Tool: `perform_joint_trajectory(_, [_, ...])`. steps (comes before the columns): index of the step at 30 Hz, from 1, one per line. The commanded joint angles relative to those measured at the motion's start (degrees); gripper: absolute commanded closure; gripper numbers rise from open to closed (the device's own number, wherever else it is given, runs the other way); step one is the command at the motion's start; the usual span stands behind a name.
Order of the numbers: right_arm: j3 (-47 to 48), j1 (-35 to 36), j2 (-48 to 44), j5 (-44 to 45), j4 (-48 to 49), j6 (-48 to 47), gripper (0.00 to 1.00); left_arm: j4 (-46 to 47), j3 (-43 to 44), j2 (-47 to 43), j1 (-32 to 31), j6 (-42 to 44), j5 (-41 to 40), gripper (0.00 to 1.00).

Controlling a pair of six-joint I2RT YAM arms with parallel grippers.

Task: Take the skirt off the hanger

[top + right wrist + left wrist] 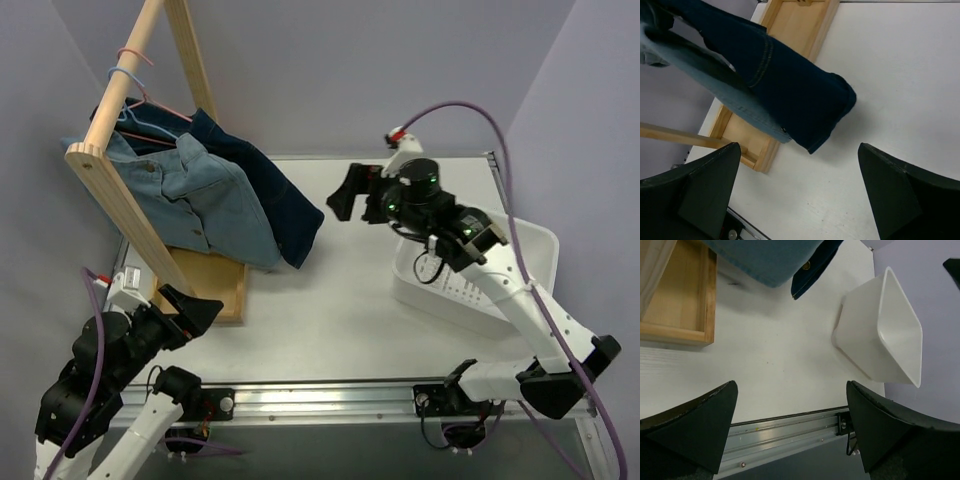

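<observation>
Two denim garments hang from hangers on a wooden rack [120, 190] at the left: a light blue buttoned one [200, 205] in front and a dark navy one [275, 200] behind it, its hem reaching toward the table. A blue hanger [122, 92] and a pink hanger [150, 108] hook over the top bar. My right gripper [345, 200] is open and empty, just right of the navy hem, which shows in the right wrist view [790, 95]. My left gripper [200, 310] is open and empty, high above the table by the rack's front post.
The rack's wooden base tray [215, 285] sits at the table's left. A white plastic bin [480, 290] stands at the right, also in the left wrist view [890, 335]. A metal rail [785, 432] runs along the near edge. Purple walls enclose the table.
</observation>
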Motion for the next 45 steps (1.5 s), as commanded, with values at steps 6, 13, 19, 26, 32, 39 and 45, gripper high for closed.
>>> perform_joint_trajectory(6, [8.8, 13.0, 9.8, 13.9, 9.2, -9.2, 0.07, -4.5, 0.7, -1.5, 0.3, 3.7, 0.6, 0.07])
perform_joint_trajectory(13, [17.2, 15.6, 18.3, 11.3, 10.9, -12.6, 0.17, -2.7, -1.3, -1.3, 0.2, 4.1, 4.6, 0.08])
perform_joint_trajectory(19, [25.8, 16.8, 25.9, 8.4, 7.3, -16.0, 0.22, -0.3, -2.7, -0.7, 0.3, 3.6, 8.4, 0.09])
perform_joint_trajectory(26, [29.4, 17.0, 28.5, 4.5, 11.7, -17.5, 0.21, 1.3, -3.9, -2.7, 0.3, 3.6, 11.3, 0.10])
perform_joint_trajectory(32, [30.2, 17.0, 29.6, 0.7, 14.0, -18.4, 0.26, 2.2, -3.9, -2.6, 0.3, 4.2, 11.6, 0.10])
perform_joint_trajectory(39, [36.7, 17.0, 35.6, -2.9, 11.0, -20.8, 0.34, 3.4, -4.9, -2.6, 0.3, 3.9, 13.3, 0.10])
perform_joint_trajectory(45, [37.4, 16.9, 37.8, -3.5, 11.7, -23.5, 0.35, 3.2, -5.3, -3.0, 0.3, 3.8, 13.9, 0.10])
